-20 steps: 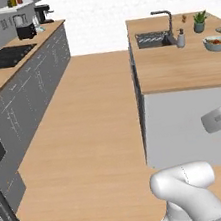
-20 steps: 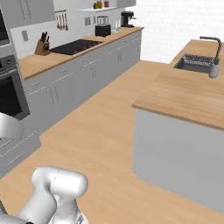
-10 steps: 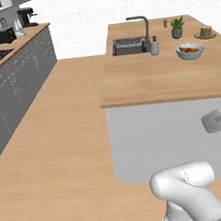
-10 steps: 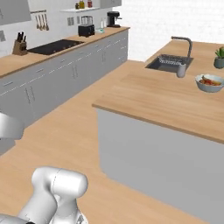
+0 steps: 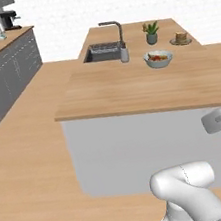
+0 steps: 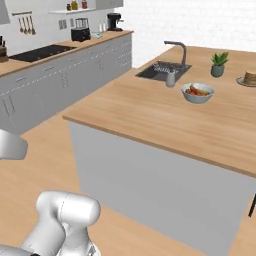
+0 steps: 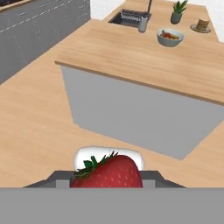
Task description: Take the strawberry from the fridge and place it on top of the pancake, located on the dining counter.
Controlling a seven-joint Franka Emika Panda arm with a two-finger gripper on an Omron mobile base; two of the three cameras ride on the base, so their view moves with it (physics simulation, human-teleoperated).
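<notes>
Strawberry [image 7: 109,171], bright red with green leaves, sits clenched in the claw [image 7: 107,181] at the hand view's bottom edge. Far beyond, on the long light wooden tabletop [image 7: 144,54], the tan-brown pancake stack [image 7: 202,25] rests on its plate, well apart.

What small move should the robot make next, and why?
Probably drive on toward the right side of the dining counter. The gripper holds the strawberry, but the pancake sits by the right edge, beyond the fruit bowl and to the right of the plant, likely out of reach.
</notes>
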